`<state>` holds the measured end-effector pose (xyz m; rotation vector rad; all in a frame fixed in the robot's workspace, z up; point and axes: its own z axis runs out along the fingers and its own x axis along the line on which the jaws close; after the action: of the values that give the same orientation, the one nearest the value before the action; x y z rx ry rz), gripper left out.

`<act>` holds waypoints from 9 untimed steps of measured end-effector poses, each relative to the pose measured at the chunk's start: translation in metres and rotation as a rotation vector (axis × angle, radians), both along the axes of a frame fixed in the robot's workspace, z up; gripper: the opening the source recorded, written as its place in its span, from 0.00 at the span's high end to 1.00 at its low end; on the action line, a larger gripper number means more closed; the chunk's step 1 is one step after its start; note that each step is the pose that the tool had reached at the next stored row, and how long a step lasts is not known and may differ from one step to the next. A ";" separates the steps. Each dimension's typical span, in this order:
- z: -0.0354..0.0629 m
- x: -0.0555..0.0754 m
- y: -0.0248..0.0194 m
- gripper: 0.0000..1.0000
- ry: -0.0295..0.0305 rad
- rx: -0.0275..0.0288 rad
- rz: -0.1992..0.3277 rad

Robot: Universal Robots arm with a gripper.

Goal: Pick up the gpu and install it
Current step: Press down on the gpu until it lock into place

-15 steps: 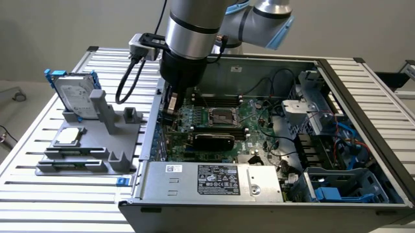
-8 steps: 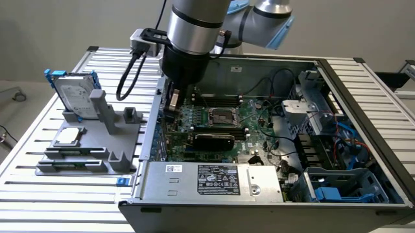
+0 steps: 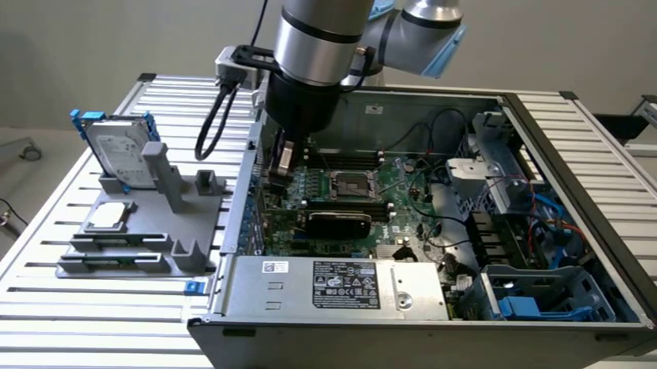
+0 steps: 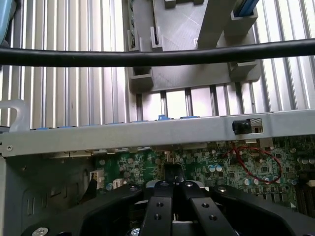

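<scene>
- While I watched remotely, the black two-fingered gripper hung low inside the open grey metal computer case, close to the case wall that faced the grey plastic parts tray.
- Its jaws were drawn tight together, and I could make out nothing clamped between them.
- Over at the tower, the gpu, a thin card with a black rounded shroud, stood on edge on the green motherboard, between the square silver processor socket and the silver boxy power supply along the case's near edge.
- Gripper and gpu were near each other; I could not tell whether they touched.
- On the tray, at the slatted aluminium bench's edge on the exterior view's left, a silver hard drive in a blue-edged frame stood upright, with a small square silver chip lying flat just beside it.
- A thick black cable looped down from the wrist.
</scene>
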<state>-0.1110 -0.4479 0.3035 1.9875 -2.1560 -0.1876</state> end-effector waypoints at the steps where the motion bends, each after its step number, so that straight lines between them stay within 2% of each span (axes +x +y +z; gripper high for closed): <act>1: 0.0000 0.001 0.0000 0.89 -0.0093 0.0001 0.000; 4: 0.0000 0.002 0.0000 0.89 -0.0448 0.0001 0.003; 9: 0.0000 0.004 0.0000 0.89 -0.1145 0.0012 0.010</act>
<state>-0.1074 -0.4479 0.3035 2.0566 -2.2139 -0.0752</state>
